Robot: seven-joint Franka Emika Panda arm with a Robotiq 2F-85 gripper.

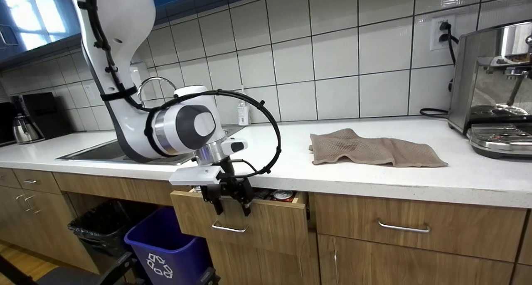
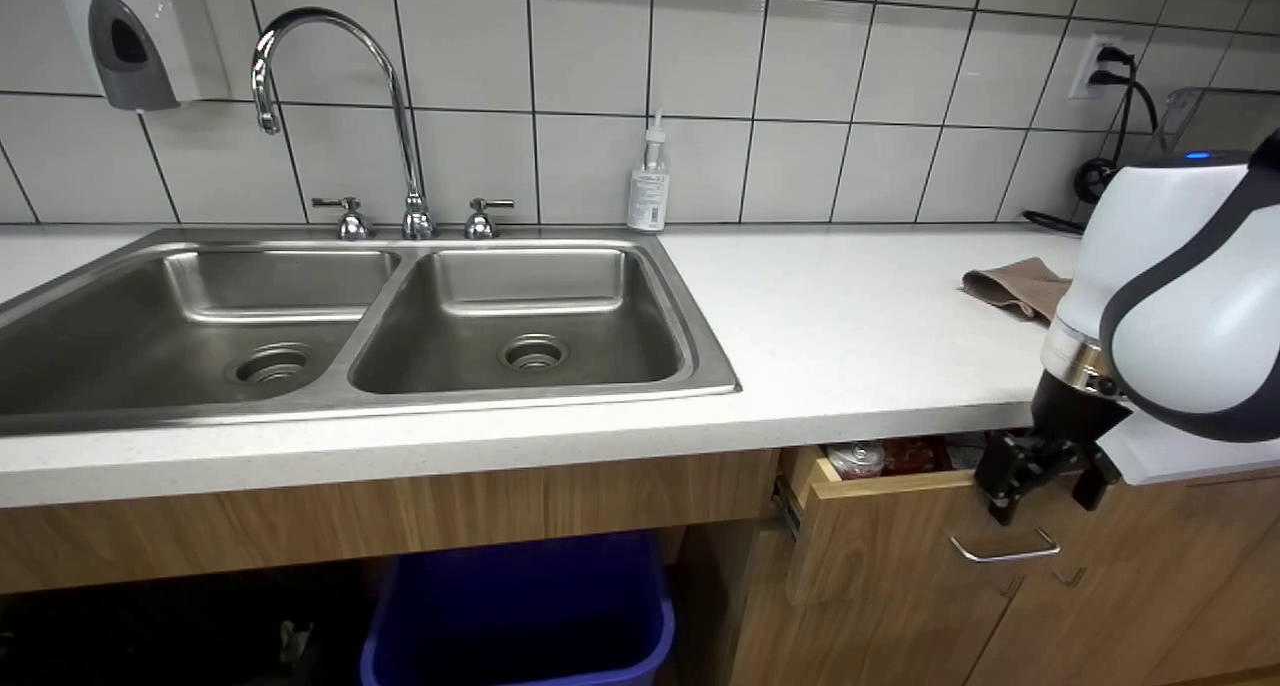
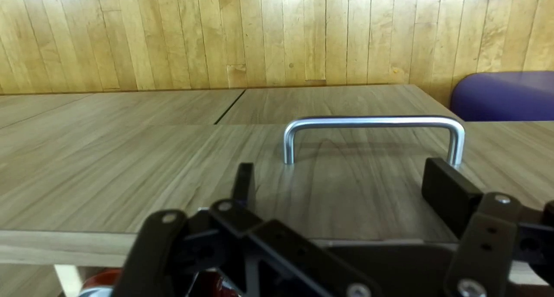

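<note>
While I look on, reading the scene in an exterior view as a clock face, a long white countertop (image 1: pixel 478 179) runs from nine o'clock to past three. At ten bends a glossy white-and-grey robot arm (image 1: pixel 129 19), its thick black cable (image 1: pixel 263 108) bowing out beyond the wrist. Around six, under the countertop, a brown wood-grain drawer (image 1: pixel 276 227) juts partly out; at seven stands a deep blue plastic recycling bin (image 1: pixel 178 256). At three lies a rumpled tan cloth (image 1: pixel 370 148). Over the drawer's front hangs a black two-fingered gripper (image 1: pixel 233 212), its fingers spread wide and gripping nothing. In the wrist view a slim silver bar handle (image 3: pixel 372 122) stands at twelve o'clock from the gripper; both exterior views put it just below the fingertips, apart from them. Smallest, a round silver-topped can (image 1: pixel 282 195) shows inside the drawer, between five and six on my dial.

What worries me is the alignment. In the wrist view the finger at four o'clock lines up with one post of the handle, so a straight drop could land that fingertip on metal and jam. A shove against the front might slide the drawer inward and jostle the can. If the wrist sinks lower, the cable could snag on the countertop's edge.
</note>
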